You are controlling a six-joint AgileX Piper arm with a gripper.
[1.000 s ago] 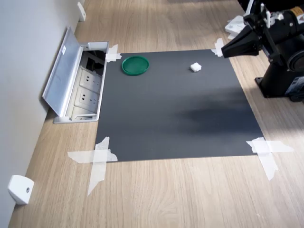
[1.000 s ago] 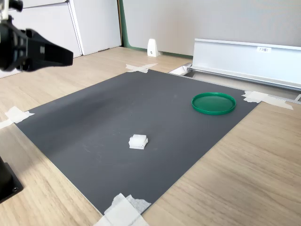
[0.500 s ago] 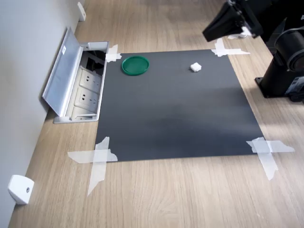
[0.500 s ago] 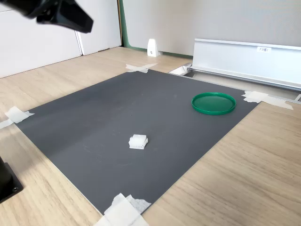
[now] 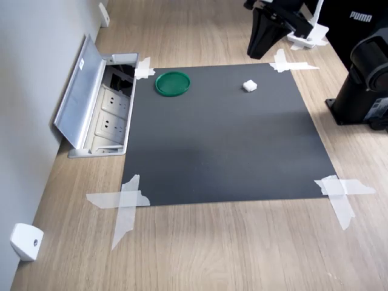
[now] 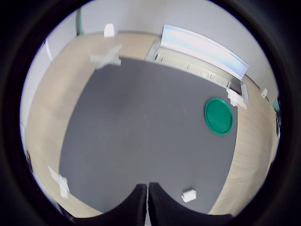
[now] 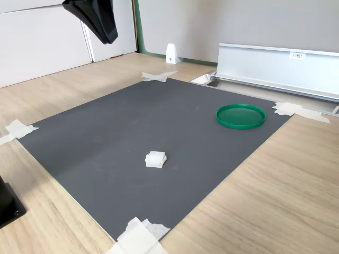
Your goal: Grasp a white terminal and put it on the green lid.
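Observation:
The white terminal [image 5: 249, 86] [image 7: 155, 159] [image 6: 188, 195] is a tiny white block lying on the black mat, alone and untouched. The green lid [image 5: 173, 83] [image 7: 240, 115] [image 6: 218, 116] lies flat near a corner of the mat, by the floor socket box, with nothing on it. My gripper [image 5: 257, 53] [image 7: 108, 39] [image 6: 146, 202] hangs high in the air, pointing down, above the mat's far edge in the first exterior view. Its fingers are pressed together and hold nothing. The terminal sits below it and a little to one side.
The black mat [image 5: 224, 139] is taped to the wooden tabletop at its corners. An open socket box with a raised metal flap [image 5: 91, 103] borders the mat beside the lid. The arm's black base [image 5: 364, 91] stands at the first exterior view's right. A white wedge [image 5: 25, 241] sits by the wall.
The gripper has risen and swung from the first exterior view's right toward the mat's far edge, tipping from level to pointing down. Terminal and lid have not moved.

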